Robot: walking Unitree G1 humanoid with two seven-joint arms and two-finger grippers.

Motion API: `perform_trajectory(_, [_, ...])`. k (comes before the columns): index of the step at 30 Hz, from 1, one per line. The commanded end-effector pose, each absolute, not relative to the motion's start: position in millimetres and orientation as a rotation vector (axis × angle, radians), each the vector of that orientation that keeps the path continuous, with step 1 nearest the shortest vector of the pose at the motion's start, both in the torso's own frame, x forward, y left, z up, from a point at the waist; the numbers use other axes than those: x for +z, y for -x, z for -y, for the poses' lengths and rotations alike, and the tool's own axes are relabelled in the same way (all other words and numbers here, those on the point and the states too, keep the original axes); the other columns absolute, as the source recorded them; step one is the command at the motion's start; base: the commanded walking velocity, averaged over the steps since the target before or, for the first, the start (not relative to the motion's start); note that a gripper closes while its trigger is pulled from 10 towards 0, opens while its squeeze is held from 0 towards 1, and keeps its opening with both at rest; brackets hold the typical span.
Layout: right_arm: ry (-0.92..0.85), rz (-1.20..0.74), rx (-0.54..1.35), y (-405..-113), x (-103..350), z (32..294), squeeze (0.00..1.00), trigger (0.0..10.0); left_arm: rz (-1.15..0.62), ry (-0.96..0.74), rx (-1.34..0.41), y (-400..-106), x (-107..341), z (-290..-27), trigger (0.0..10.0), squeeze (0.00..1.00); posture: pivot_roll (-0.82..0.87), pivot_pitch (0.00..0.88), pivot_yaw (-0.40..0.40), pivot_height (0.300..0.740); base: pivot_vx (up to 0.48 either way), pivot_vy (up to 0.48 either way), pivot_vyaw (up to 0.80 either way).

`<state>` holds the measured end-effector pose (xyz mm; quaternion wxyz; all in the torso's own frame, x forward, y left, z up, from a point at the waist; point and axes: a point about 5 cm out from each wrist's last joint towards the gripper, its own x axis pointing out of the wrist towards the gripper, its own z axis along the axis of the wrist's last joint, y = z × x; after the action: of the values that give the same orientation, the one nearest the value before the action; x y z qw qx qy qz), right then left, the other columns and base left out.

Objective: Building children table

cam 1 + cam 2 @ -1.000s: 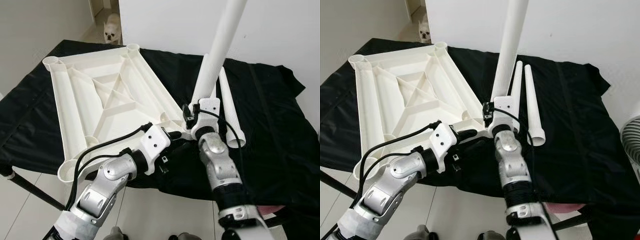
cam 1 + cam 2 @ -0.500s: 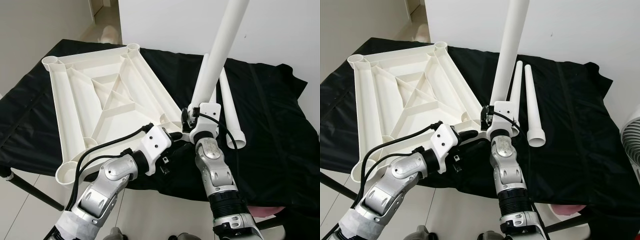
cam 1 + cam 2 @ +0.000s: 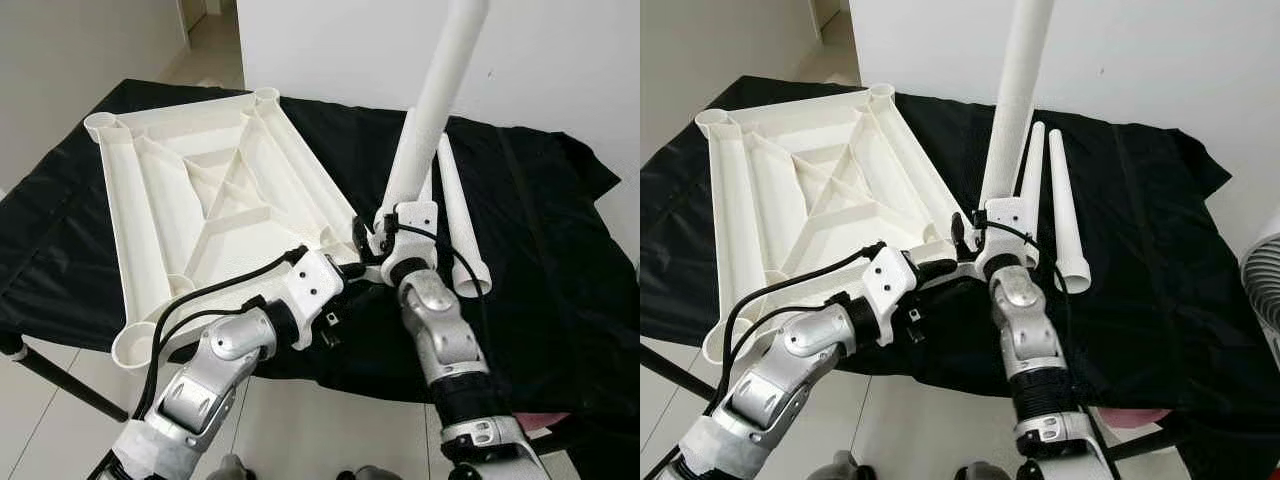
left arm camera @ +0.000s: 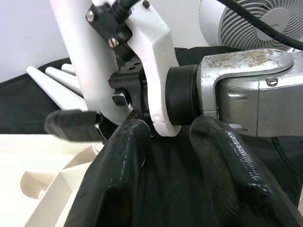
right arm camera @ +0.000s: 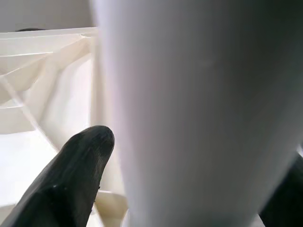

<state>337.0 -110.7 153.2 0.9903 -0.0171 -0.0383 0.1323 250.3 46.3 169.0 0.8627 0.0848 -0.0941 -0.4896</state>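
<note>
A white plastic tabletop (image 3: 190,200) lay upside down on a table draped in a black cloth (image 3: 540,260), its ribbed underside facing up. Round leg sockets sat at its corners; the far sockets (image 3: 266,95) and the near-left socket (image 3: 130,345) held nothing.

The right gripper (image 3: 372,240) stood at the tabletop's near-right corner, its fingers (image 5: 75,175) open around a long white table leg (image 3: 430,110). The leg rose steeply, tilted a little toward the wall, with its lower end down at that corner socket; whether it was seated in the socket could not be told, as the gripper covered the joint.

The left gripper (image 3: 345,272) reached in just beside the right wrist, at the same corner. In the left wrist view its fingers (image 4: 118,179) were spread apart with nothing between them, hovering over the black cloth close to the tabletop's edge.

Three more white legs (image 3: 458,215) lay side by side on the cloth behind the right gripper, open ends toward the robot. No writing or labels could be read on any part.
</note>
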Motion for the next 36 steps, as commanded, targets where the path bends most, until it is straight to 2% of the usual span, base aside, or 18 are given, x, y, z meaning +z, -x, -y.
perform_trajectory(1, [0.048,0.083,0.347,-339,153,107,0.00,10.0,0.187,-0.187,-1.069,-250,166,-45,10.0,0.00,-0.06,0.018,-0.003,0.740,0.000,0.000,0.00])
perform_trajectory(5, [0.087,0.111,0.481,-344,155,109,0.00,10.0,0.189,-0.188,-1.066,-252,168,-45,10.0,0.00,-0.06,0.022,0.001,0.740,0.000,0.000,0.00])
perform_trajectory(16, [0.140,0.108,0.644,-350,154,116,0.00,10.0,0.189,-0.185,-1.068,-251,169,-45,10.0,0.00,-0.05,0.037,0.012,0.740,0.000,0.000,0.00])
perform_trajectory(17, [0.153,0.106,0.656,-351,153,117,0.00,8.9,0.189,-0.185,-1.068,-251,169,-45,10.0,0.00,-0.05,0.037,0.012,0.740,0.000,0.000,0.00])
perform_trajectory(18, [0.160,0.104,0.661,-351,152,118,0.00,8.9,0.189,-0.185,-1.068,-251,169,-45,10.0,0.00,-0.05,0.037,0.012,0.740,0.000,0.000,0.00])
perform_trajectory(19, [0.163,0.104,0.669,-352,151,119,0.00,0.7,0.189,-0.185,-1.068,-251,169,-45,10.0,0.00,-0.05,0.037,0.012,0.740,0.000,0.000,0.00])
perform_trajectory(21, [0.163,0.104,0.669,-352,151,119,0.00,0.7,0.189,-0.185,-1.068,-251,169,-45,10.0,0.00,-0.05,0.037,0.012,0.740,0.000,0.000,0.00])
perform_trajectory(22, [0.167,0.104,0.678,-352,150,120,0.00,0.0,0.188,-0.185,-1.069,-251,168,-46,10.0,0.00,-0.05,0.039,0.013,0.740,0.000,0.000,0.00])
perform_trajectory(30, [0.168,0.094,0.690,-352,147,129,0.00,0.0,0.183,-0.184,-1.074,-249,167,-45,10.0,0.00,-0.06,0.042,0.016,0.740,0.000,0.000,0.00])
perform_trajectory(31, [0.154,0.088,0.671,-352,147,132,0.00,0.6,0.181,-0.184,-1.077,-249,166,-45,10.0,0.00,-0.06,0.044,0.016,0.740,0.000,0.000,0.00])
perform_trajectory(33, [0.149,0.087,0.664,-353,146,132,0.00,0.6,0.180,-0.184,-1.077,-249,166,-45,10.0,0.00,-0.06,0.044,0.016,0.740,0.000,0.000,0.00])
perform_trajectory(34, [0.146,0.087,0.662,-353,146,133,0.00,10.0,0.180,-0.184,-1.077,-249,166,-45,10.0,0.00,-0.06,0.044,0.016,0.740,0.000,0.000,0.00])
perform_trajectory(36, [0.146,0.087,0.662,-353,146,133,0.00,10.0,0.180,-0.184,-1.077,-249,166,-45,10.0,0.00,-0.06,0.044,0.016,0.740,0.000,0.000,0.00])
